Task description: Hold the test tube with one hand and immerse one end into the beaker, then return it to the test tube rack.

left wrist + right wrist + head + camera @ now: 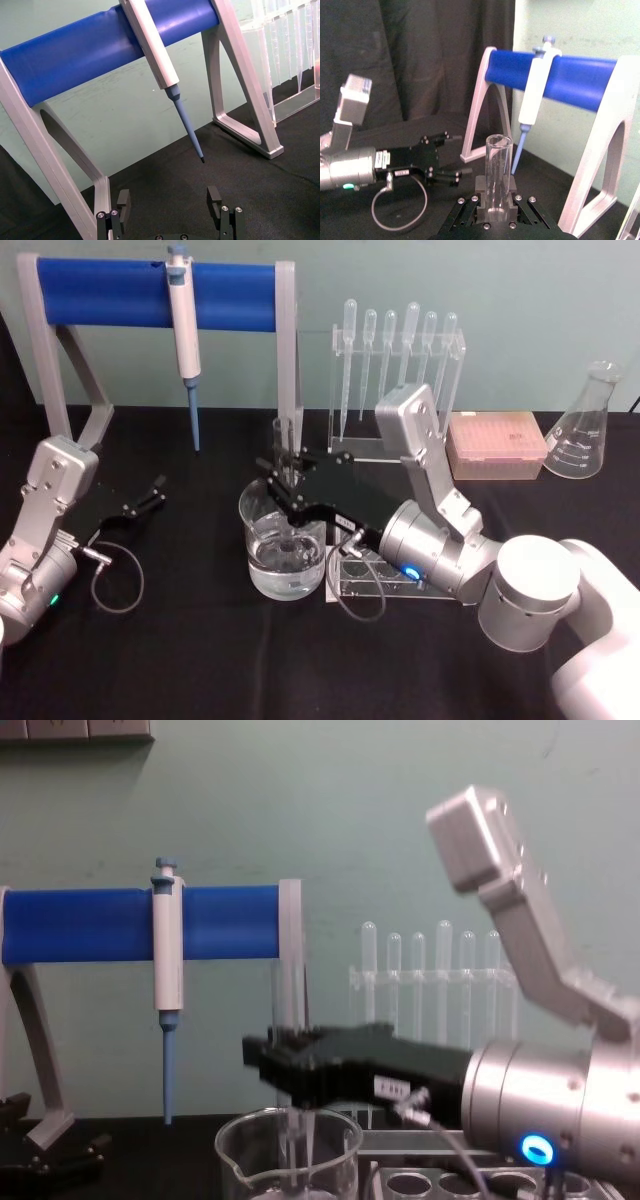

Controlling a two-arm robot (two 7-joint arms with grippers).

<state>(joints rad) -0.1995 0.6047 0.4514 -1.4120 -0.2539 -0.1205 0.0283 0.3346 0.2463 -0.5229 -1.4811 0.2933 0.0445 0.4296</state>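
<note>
Test tube (pixel 497 172) upright between right gripper (pixel 495 200) jaws.

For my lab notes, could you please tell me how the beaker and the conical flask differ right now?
The beaker is wide and straight-walled, while the conical flask tapers to a narrow neck. The beaker holds clear liquid and the test tube, gripped by the right pincer, stands in it; the flask looks empty and untouched. The beaker sits mid-table, the flask at the far right. Both are clear glass.
</note>
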